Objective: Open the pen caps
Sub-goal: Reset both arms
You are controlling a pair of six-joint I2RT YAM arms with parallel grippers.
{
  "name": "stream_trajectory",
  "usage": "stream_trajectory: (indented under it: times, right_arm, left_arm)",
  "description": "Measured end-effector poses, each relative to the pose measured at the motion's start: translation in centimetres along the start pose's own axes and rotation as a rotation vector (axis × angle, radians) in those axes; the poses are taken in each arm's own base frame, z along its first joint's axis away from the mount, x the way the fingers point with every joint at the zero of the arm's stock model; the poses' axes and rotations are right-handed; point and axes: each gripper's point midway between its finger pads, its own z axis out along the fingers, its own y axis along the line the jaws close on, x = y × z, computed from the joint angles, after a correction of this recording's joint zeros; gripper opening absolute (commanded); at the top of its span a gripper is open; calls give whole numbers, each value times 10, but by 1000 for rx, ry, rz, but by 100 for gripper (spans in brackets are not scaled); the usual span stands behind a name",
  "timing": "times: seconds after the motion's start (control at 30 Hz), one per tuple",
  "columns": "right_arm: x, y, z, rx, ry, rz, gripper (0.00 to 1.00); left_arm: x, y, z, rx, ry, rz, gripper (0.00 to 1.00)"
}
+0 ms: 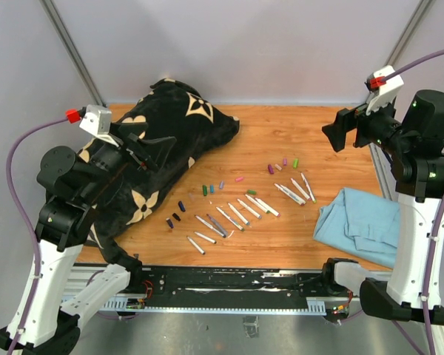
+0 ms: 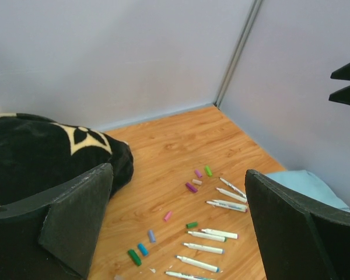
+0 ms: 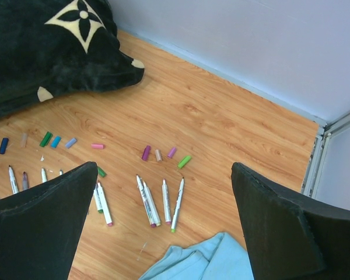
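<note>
From above, we see the left gripper [image 1: 144,151] hanging over a black, flower-patterned blanket [image 1: 170,122]. Its dark jaws are hard to make out against the fabric. The right gripper [image 1: 339,132] is raised over the far right of the table [image 1: 281,126], jaws apart and empty. The pen caps [image 1: 239,178] lie loose on the wood between the arms, scattered from the blanket's edge toward the right. They sit just beyond a row of white marker barrels [image 1: 229,217]. A light blue cloth [image 1: 359,222] lies at the near right.

In the left wrist view, we find the fingers [image 2: 76,227] spread wide with nothing between them. Green, blue, pink and purple caps lie on the wood below.

In the right wrist view, we see those fingers [image 3: 41,227] equally wide and empty. The caps lie below in a loose line beside the barrels.
</note>
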Motion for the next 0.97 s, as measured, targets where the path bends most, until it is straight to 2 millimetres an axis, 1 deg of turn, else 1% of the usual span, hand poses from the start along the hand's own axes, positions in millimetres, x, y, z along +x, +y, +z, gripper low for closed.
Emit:
stream_trajectory:
  times: [0.13, 0.37, 0.8, 0.97]
  right_arm:
    - [4, 1, -1, -2, 18, -5, 98]
    - [-1, 2, -7, 0, 13, -23, 98]
    - [0, -2, -6, 18, 18, -36, 98]
    - [4, -5, -6, 33, 30, -39, 98]
  left_arm:
    - [4, 1, -1, -4, 17, -4, 99]
    - [11, 4, -2, -20, 43, -11, 99]
    - [11, 5, -2, -27, 43, -8, 99]
    - [13, 7, -2, -31, 49, 3, 99]
